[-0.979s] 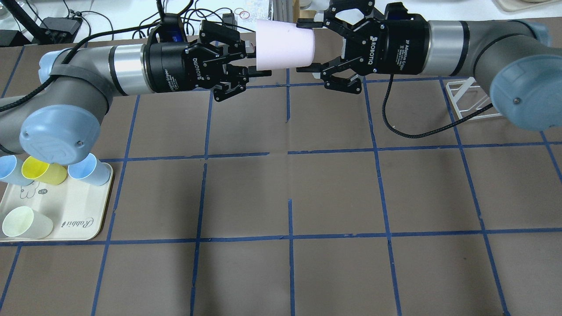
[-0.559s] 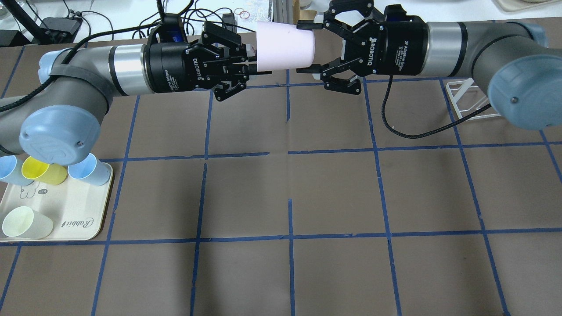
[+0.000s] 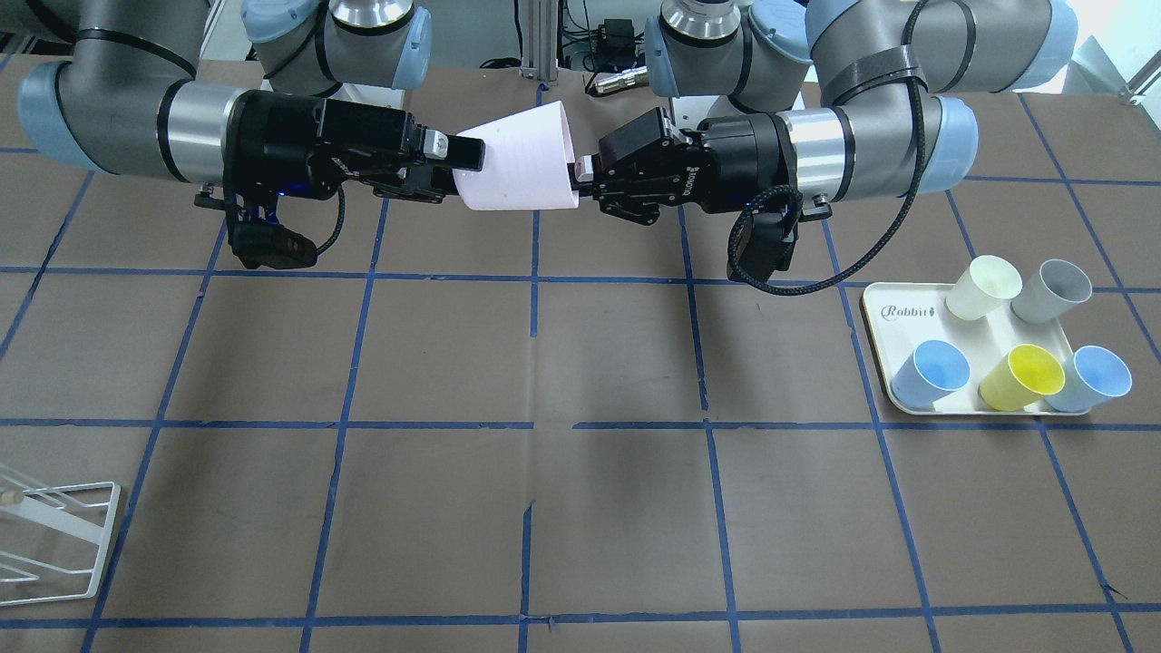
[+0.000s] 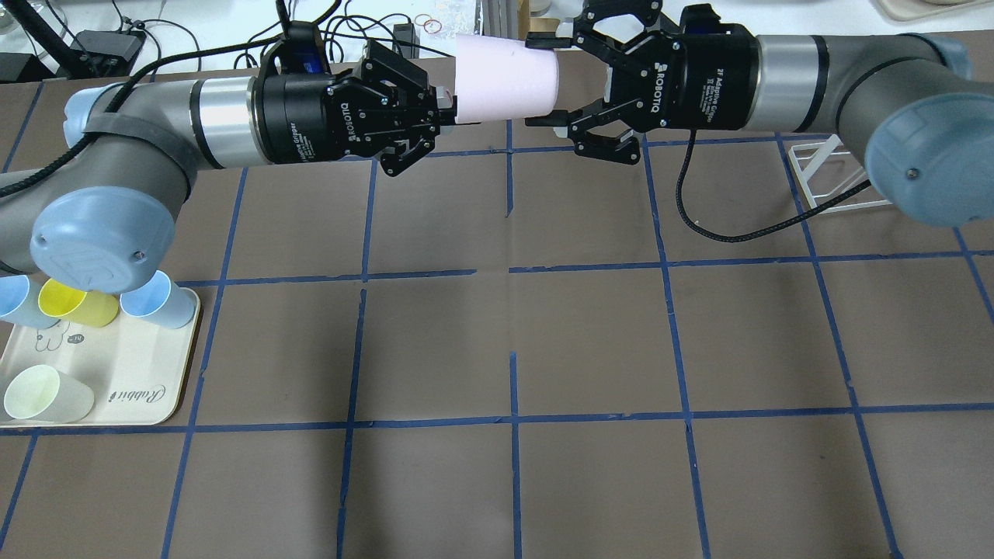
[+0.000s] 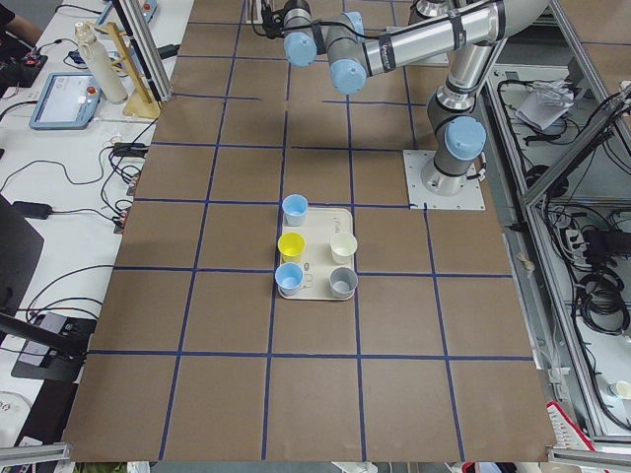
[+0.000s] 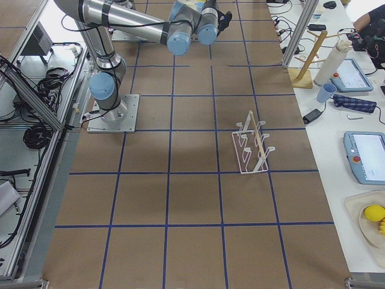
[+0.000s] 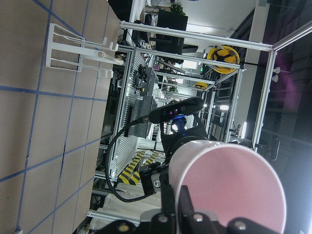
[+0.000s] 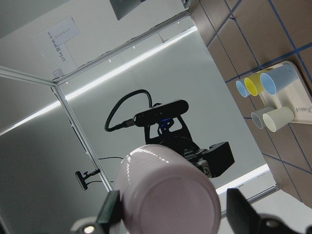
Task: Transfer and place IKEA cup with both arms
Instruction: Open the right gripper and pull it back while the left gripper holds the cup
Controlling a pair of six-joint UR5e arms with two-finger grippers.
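Note:
The pale pink IKEA cup (image 4: 505, 78) lies on its side in the air between both arms, above the table's far edge; it also shows in the front view (image 3: 517, 159). My left gripper (image 4: 446, 109) is shut on the cup's rim at the wide open end. My right gripper (image 4: 543, 80) has its fingers spread wide around the narrow base end and is letting go of it. The left wrist view looks into the cup's mouth (image 7: 229, 185). The right wrist view shows the cup's base (image 8: 165, 190) between the two fingers.
A cream tray (image 4: 132, 380) at the near left holds light blue cups (image 4: 159, 303), a yellow cup (image 4: 74, 301) and a cream-white cup (image 4: 46, 394); a grey cup (image 3: 1052, 288) shows in the front view. A white wire rack (image 4: 827, 178) stands under the right arm.
My left gripper was open beside the cup's rim and has shut on it. The right gripper and the cup have stayed in place.

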